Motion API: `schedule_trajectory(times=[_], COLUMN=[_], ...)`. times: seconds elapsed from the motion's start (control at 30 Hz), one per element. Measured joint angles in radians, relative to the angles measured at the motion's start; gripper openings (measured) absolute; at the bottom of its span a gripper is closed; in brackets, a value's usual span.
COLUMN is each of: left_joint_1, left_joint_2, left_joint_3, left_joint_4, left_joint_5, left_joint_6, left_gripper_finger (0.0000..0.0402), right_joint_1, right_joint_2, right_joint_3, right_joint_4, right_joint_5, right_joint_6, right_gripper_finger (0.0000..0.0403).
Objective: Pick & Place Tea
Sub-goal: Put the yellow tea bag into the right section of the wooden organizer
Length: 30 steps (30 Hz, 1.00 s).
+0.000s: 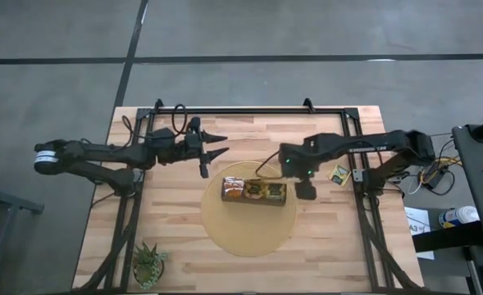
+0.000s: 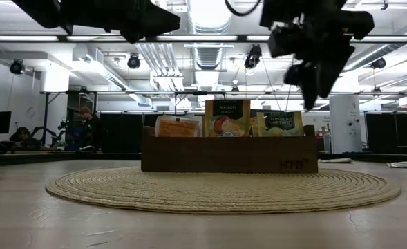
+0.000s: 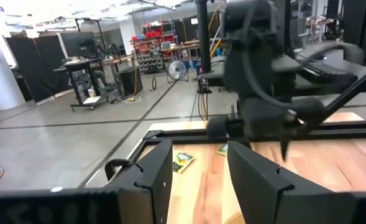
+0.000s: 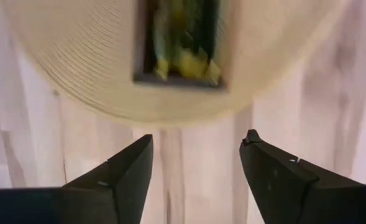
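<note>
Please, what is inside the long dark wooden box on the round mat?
The wooden box holds upright tea sachets: an orange one, a mango one, and a green-yellow one. The wall hides their lower parts and anything behind them.

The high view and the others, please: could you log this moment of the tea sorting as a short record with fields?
Box: long dark-brown wooden box on the round woven straw mat
Tea in box: orange, mango and green-yellow sachets standing upright
Loose tea: two green-yellow sachets on the wooden table, right of the mat
Right gripper: jaws open, empty, at the box's right end
Left gripper: waiting above the table, left of the mat, empty
</note>
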<state>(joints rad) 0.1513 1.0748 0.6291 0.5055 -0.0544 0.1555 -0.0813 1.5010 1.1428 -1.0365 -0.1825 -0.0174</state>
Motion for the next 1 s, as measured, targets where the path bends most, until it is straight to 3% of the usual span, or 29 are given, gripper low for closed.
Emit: schedule_trajectory(times=[0.47, 0.63, 1.0], left_joint_1=[0.000, 0.000, 0.000], left_joint_2=[0.000, 0.000, 0.000], left_joint_3=[-0.062, -0.064, -0.064], left_joint_4=[0.032, 0.054, 0.056], left_joint_5=[0.000, 0.000, 0.002], left_joint_6=[0.001, 0.008, 0.009], left_gripper_finger=[0.0148, 0.0148, 0.0148], right_joint_1=[-0.319, -0.403, -0.541], right_joint_2=[-0.308, -0.302, -0.149], right_joint_3=[-0.374, -0.443, -0.461], right_joint_4=[-0.106, -0.192, -0.192], right_joint_5=[0.008, 0.086, 0.071], right_joint_6=[0.190, 0.242, 0.260], right_gripper_finger=[0.0247, 0.0249, 0.0249])
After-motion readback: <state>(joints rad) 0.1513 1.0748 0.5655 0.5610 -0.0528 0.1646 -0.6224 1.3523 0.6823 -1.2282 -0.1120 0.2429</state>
